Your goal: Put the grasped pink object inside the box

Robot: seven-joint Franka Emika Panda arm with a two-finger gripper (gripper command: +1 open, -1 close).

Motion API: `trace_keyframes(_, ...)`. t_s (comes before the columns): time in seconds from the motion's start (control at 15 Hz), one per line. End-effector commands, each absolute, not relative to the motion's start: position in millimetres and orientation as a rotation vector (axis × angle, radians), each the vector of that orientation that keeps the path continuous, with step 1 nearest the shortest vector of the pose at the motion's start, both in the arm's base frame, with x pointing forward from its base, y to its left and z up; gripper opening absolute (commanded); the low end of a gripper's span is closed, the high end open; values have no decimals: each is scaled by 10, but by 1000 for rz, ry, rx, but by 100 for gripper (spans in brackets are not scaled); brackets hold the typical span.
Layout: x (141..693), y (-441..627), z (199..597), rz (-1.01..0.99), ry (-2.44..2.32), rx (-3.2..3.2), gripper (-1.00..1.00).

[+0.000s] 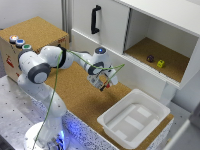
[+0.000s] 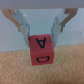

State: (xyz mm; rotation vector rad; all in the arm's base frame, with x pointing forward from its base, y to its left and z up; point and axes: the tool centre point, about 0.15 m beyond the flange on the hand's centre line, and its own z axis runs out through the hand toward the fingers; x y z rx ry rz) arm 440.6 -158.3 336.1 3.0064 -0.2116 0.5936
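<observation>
Risk lies mainly in an early release. The pink object [image 2: 41,50], seen in the wrist view as a lettered cube, is clamped between the fingers of the gripper [image 1: 103,83], which is closed on it by its upper part only. It is held above the cork surface [image 1: 75,92], well apart from the box [image 1: 134,119] and short of its near rim. If it is let go here, or slips from that shallow hold, it would land outside the box.

The pincer [image 2: 41,31] pinches the pink object [image 2: 41,50], a block with letters that look like A and D, above the brown counter [image 2: 15,74].
</observation>
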Motion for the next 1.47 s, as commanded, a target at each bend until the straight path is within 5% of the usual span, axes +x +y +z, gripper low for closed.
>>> trace_keyframes(0.0,4568,-2064,3927,616,0,3118,-100)
trace_keyframes(0.53,4306,-3082,4076,522,-7,3117,-100)
trace_keyframes(1.4,4314,-3807,2714,356,-97,3153,-100)
